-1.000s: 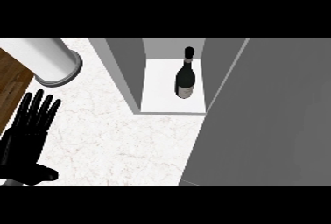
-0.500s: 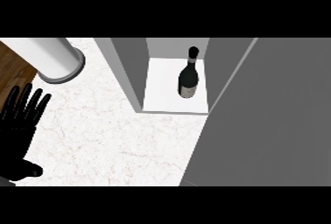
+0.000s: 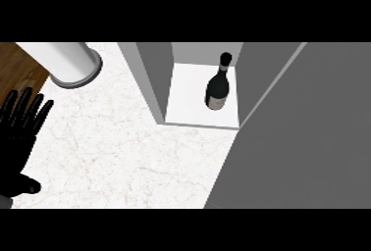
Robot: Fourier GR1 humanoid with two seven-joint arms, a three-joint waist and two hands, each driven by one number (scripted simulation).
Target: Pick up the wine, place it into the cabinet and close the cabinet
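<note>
A black left hand [image 3: 20,135] shows at the left edge of the head view, palm down over a white marble counter [image 3: 123,152]. Its fingers are straight and spread wide, pointing away from the robot, and it holds nothing. The thumb sticks out to the side near the bottom of the view. The right hand is not visible.

Beyond the fingertips, a white cylinder with a grey rim [image 3: 66,62] stands on the counter, next to a strip of brown wood floor [image 3: 16,66] at the counter's edge.

To the right of the hand, well apart from it across bare marble, stands a grey cabinet [image 3: 152,81]. Its inside floor is white. The wine bottle [image 3: 218,84] stands upright on that floor, dark with a pale label low on its body, towards the right side of the cabinet's opening.

Just right of the bottle, a large flat grey panel, the cabinet door [image 3: 304,132], fills the right side of the view, swung open.
</note>
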